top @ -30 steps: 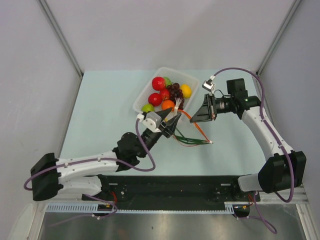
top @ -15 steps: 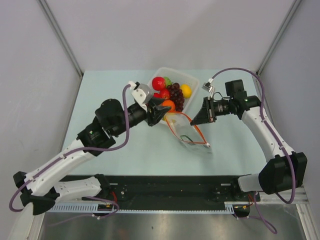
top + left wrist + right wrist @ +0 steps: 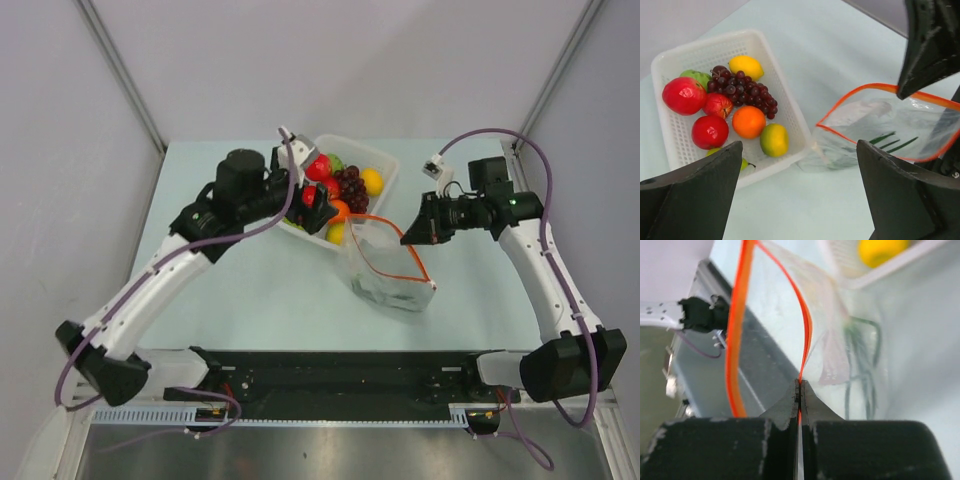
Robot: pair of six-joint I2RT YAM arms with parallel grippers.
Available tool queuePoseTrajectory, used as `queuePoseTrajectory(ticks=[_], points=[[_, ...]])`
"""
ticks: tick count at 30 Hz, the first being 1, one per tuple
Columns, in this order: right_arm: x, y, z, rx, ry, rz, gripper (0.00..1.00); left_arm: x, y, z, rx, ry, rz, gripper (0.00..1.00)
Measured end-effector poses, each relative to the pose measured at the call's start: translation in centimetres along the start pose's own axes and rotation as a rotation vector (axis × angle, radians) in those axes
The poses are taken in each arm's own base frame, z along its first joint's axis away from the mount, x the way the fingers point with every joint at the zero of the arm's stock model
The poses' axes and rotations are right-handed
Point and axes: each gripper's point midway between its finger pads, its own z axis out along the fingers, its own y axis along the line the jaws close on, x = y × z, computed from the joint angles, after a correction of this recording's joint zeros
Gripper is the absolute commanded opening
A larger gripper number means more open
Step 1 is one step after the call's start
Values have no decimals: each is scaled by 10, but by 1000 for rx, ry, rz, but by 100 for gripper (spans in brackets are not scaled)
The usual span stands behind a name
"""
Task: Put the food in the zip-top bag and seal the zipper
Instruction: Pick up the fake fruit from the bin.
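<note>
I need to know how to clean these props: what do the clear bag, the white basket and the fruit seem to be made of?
Zip-top bag: thin, soft clear plastic film, glossy; it creases, and the green beans show through.
Basket: rigid white plastic, matte, moulded with a fine grid of holes.
Orange and red apples: probably hard plastic, with even colour and a smooth sheen.
</note>
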Motion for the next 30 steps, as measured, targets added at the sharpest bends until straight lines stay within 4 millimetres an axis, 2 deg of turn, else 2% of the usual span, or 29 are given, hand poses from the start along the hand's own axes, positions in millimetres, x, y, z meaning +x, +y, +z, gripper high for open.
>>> queuePoseTrajectory(ticks=[5, 10, 12, 14, 17, 20, 24, 30], points=[[-7, -27, -26, 141, -74, 33, 0, 7, 32, 49, -22, 115, -2, 100], [-9, -28, -43, 210, -125, 21, 0, 26, 66, 108, -43, 228, -14, 97], [-10, -27, -46, 225, -138, 17, 0, 41, 77, 133, -45, 267, -17, 94], [-10, -28, -48, 241, -145, 20, 0, 68, 84, 150, -47, 328, -36, 94], [-10, -32, -51, 268, -153, 36, 0, 108, 90, 165, -56, 425, -73, 92], [-10, -34, -53, 279, -162, 45, 0, 139, 94, 171, -81, 490, -114, 91], [-4, -37, -49, 276, -163, 79, 0, 167, 98, 170, -131, 542, -165, 91], [3, -43, -35, 240, -160, 152, 0, 195, 110, 185, -198, 570, -204, 92]])
